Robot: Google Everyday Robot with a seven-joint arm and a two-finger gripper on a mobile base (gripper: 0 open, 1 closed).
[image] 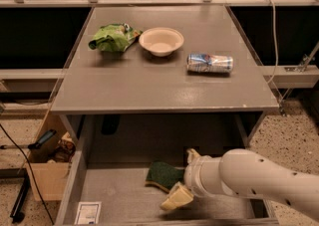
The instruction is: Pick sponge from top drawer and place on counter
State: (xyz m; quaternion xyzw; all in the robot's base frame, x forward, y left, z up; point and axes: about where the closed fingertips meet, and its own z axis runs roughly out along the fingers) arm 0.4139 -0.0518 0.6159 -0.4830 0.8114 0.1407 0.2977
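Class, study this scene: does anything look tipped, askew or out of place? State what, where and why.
The can lies on its side on the counter, right of the upright bowl. A crumpled snack bag sits left of the bowl. The tool is in the top drawer, open beside the sponge.

A slightly glossy grey painted finish was seen on the worktop point(159, 85). The can point(210, 63) looked like shiny metal and the bag point(112, 37) like crinkled plastic. The sponge point(163, 174) showed a rough green face. The claw point(180, 179), held in the drawer point(114, 195), appeared to be smooth pale plastic.
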